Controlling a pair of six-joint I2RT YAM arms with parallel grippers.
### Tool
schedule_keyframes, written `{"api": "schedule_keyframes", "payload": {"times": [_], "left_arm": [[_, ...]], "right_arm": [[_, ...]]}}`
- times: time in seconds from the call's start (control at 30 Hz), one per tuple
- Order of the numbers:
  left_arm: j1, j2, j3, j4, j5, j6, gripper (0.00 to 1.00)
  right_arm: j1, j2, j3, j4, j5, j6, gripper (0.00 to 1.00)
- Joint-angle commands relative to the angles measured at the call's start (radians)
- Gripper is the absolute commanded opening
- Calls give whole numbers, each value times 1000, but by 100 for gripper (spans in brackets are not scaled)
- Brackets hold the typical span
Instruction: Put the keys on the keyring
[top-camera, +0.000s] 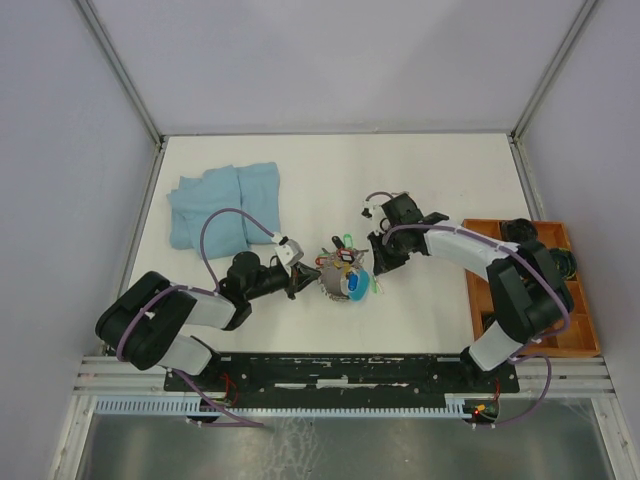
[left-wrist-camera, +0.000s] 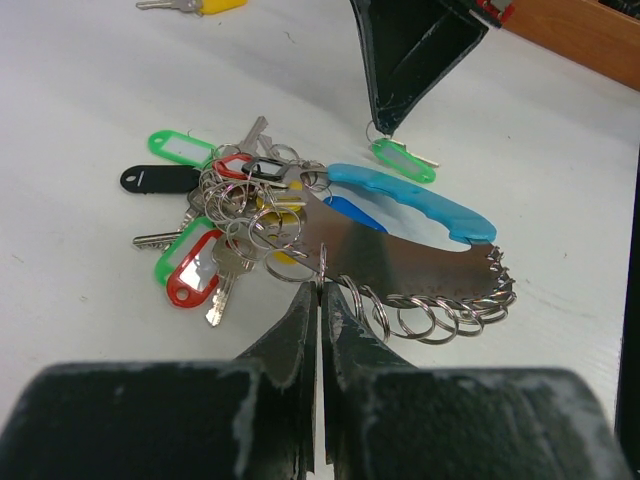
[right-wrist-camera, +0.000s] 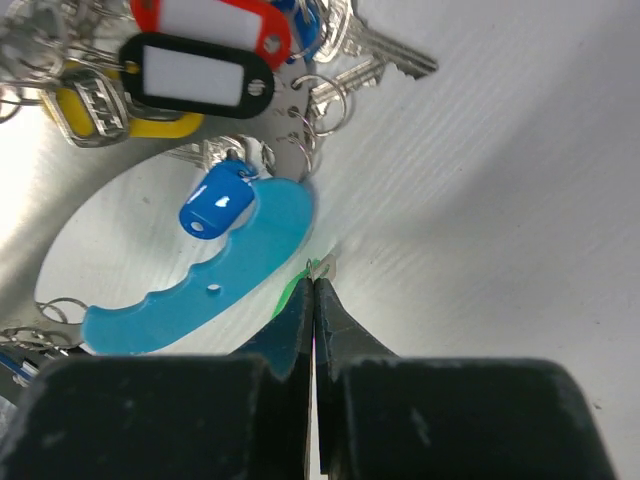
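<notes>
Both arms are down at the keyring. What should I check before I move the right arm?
1. Left gripper clamped on the keyring: ok, fingers shut on a small ring at its edge.
2. Right gripper has the green-tagged key: ok, tips shut at its ring end.
3. That key is clear of the key bunch: ok, it lies apart, close beside the blue handle.
4. Free small rings on the plate: ok, the row along the near edge looks empty.
5. Grip firm enough to lift: cannot tell.
6. All keys gathered: not ok, a yellow-tagged key lies loose on the far side.
</notes>
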Motion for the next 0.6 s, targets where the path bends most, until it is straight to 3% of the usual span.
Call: {"api": "schedule_keyframes", "payload": {"times": [0.0, 0.27, 0.47, 0.57], "left_arm": [[4, -1, 17, 100, 10, -14, 3], [4, -8, 1, 122, 9, 1, 3], [3, -4, 5, 122, 9, 0, 3], [3, -8, 4, 122, 7, 1, 3]], "right_arm": [[2, -102, -33, 107, -35, -62, 1], [2, -282, -157, 295, -174, -159, 1], [2, -312, -102, 235, -277, -241, 1], [2, -330, -80, 242, -214, -159, 1]]}}
